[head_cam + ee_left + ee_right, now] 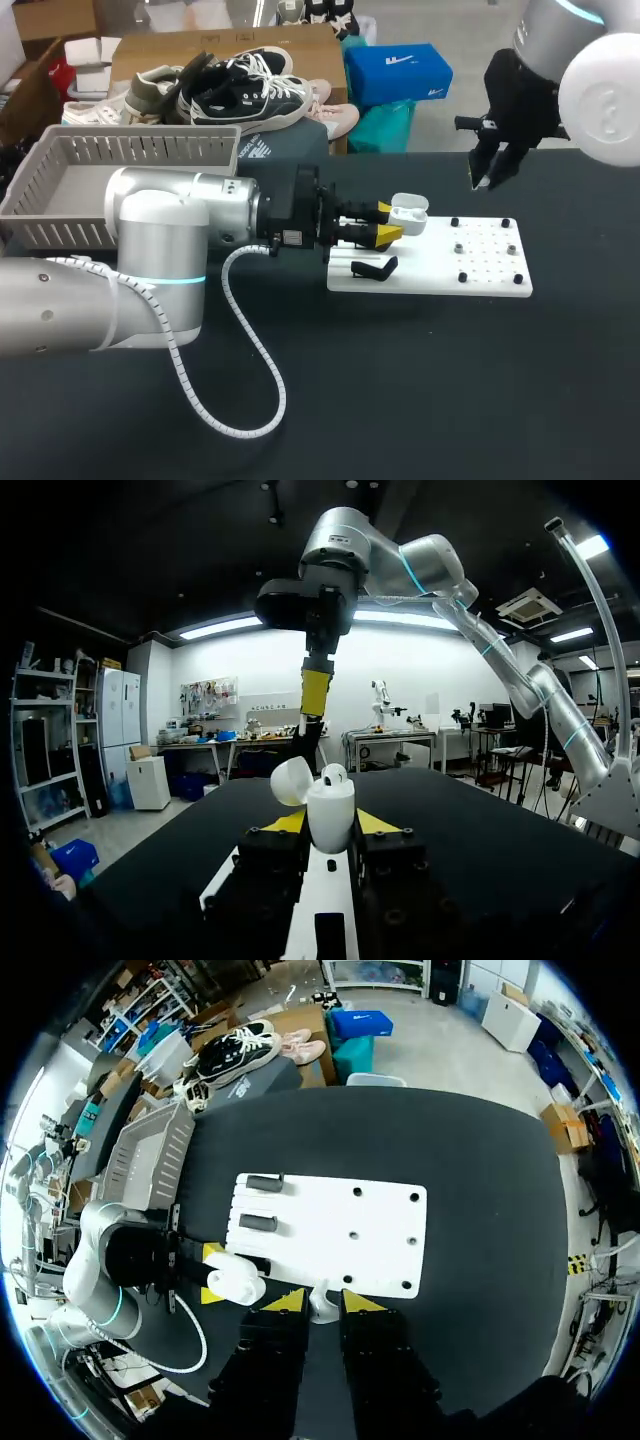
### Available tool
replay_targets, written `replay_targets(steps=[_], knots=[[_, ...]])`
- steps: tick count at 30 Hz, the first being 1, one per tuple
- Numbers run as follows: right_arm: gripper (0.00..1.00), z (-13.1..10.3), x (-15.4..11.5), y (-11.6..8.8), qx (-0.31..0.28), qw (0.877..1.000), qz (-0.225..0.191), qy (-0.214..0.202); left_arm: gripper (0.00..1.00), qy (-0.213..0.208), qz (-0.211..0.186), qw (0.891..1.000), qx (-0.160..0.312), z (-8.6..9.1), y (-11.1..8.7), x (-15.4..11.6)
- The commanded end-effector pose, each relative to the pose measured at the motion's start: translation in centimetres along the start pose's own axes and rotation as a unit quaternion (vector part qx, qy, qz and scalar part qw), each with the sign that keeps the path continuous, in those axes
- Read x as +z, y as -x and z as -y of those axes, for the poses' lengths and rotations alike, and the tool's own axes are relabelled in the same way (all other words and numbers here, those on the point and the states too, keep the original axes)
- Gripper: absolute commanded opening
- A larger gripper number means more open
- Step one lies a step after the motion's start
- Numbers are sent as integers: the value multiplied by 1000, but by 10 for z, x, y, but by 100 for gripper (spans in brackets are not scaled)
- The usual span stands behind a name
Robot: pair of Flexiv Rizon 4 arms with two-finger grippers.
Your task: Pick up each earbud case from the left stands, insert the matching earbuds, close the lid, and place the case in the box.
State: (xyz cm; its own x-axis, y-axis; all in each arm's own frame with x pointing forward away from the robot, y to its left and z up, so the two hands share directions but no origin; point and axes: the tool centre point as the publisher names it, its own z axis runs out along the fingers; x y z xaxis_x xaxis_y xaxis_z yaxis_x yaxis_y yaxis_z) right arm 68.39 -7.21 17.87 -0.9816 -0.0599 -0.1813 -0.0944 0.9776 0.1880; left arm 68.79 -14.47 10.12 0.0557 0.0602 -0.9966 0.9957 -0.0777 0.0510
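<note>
White earbud case [410, 212], lid open, clamped in our left gripper [391, 223] at board's [485, 278] left edge; our right gripper [488, 180], above board, pinches earbud [322, 1306].

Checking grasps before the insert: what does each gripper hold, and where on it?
Left gripper clamps the open earbud case by its lower body's sides. Right gripper pinches a small white earbud at its tips.
</note>
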Motion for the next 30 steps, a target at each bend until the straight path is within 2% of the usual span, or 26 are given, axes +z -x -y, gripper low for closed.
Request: replay_targets(steps=[1, 3, 18, 24, 30], knots=[[0, -18, -13, -16, -64, 996, -41, 41, 0, 2, 0, 1000, 0, 1, 0, 1], [0, -28, -15, -21, -83, 994, -55, 55, 0, 2, 0, 1000, 0, 1, 0, 1], [0, -71, 1, -12, -135, 988, -67, 25, 0, 2, 0, 1000, 0, 1, 0, 1], [0, -78, 3, -11, -144, 987, -69, 20, 0, 2, 0, 1000, 0, 1, 0, 1], [0, -76, 9, -9, -138, 988, -68, 4, 0, 2, 0, 1000, 0, 1, 0, 1]])
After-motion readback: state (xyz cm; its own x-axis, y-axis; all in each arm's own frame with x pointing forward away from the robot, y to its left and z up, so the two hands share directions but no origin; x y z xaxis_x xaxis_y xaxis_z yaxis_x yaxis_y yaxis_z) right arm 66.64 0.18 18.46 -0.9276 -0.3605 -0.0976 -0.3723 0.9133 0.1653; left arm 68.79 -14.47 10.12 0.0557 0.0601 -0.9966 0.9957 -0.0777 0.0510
